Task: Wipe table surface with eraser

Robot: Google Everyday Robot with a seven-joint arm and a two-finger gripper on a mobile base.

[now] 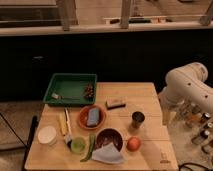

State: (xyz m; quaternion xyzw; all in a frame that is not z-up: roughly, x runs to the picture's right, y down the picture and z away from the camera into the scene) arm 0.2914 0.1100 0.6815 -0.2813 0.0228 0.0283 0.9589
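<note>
The light wood-plank table surface (145,95) fills the middle of the camera view. The eraser (115,103), a small flat block with a pale top and dark base, lies flat on it behind the centre. My white arm (186,86) is at the right, beyond the table's right edge. My gripper (168,119) hangs well above table height beside that edge, about a hand's width right of the metal cup (138,119) and well away from the eraser. It holds nothing that I can see.
A green tray (60,82) sits at the back left. An orange plate (83,120) holds a blue-grey sponge (93,116). A yellow-handled brush (63,124), white tub (47,135), green cup (77,145), dark bowl (109,136), white cloth (107,154) and orange fruit (133,144) crowd the front.
</note>
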